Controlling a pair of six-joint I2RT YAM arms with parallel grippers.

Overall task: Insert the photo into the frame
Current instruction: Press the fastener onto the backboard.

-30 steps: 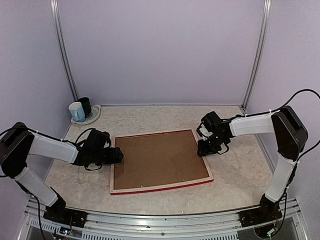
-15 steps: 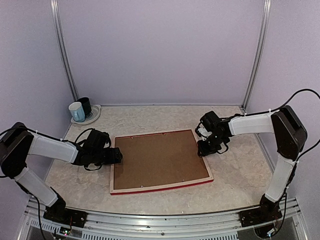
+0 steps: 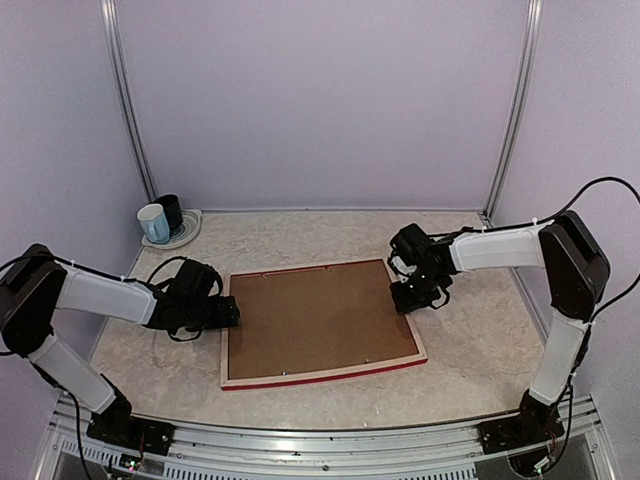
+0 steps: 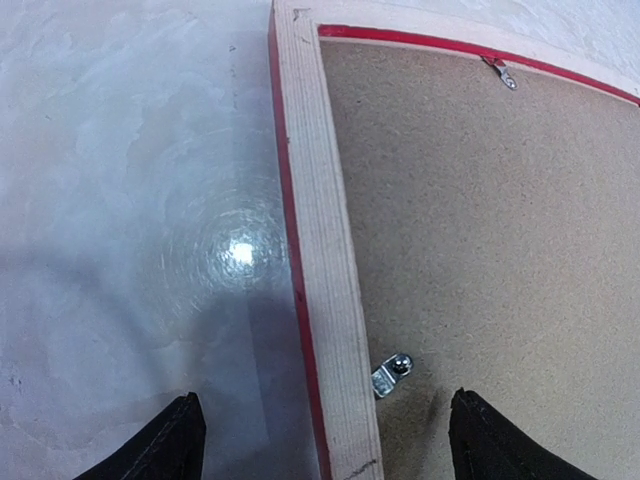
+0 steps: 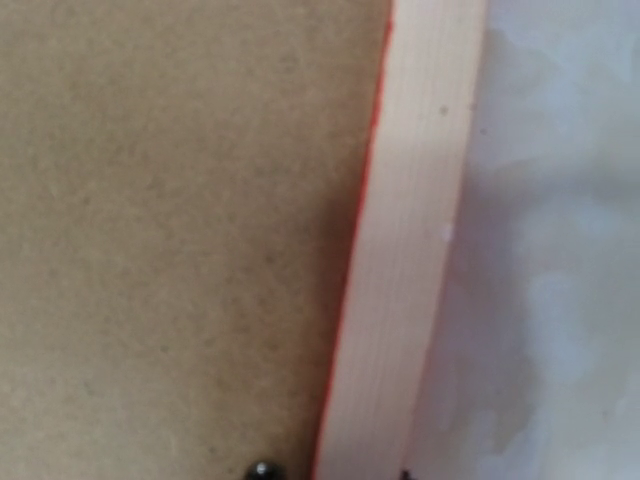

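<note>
— Any writing you could read?
— None. The light blue mug (image 3: 153,222) and dark mug (image 3: 171,210) at the upper left of the top view were too small for me to tell
— Where was the frame?
— The frame (image 3: 320,376) lay back-up mid-table (image 3: 470,350). The brown backing board (image 3: 320,318) filled it, so the photo was hidden from me. A metal clip (image 4: 390,373) showed low in the left wrist view
— The hands?
— My left gripper (image 4: 335,440) stood wide apart, its fingers (image 4: 175,445) either side of the frame's left-hand rail, gripping nothing. The right gripper (image 3: 405,298) sat over the right-hand rail. Its wrist view was blurred wood and board with the fingers cut off, so I couldn't tell its state
— Changes since a second earlier?
— The right gripper had edged leftwards onto the rail, the left had drawn back slightly, and the frame hadn't moved
</note>
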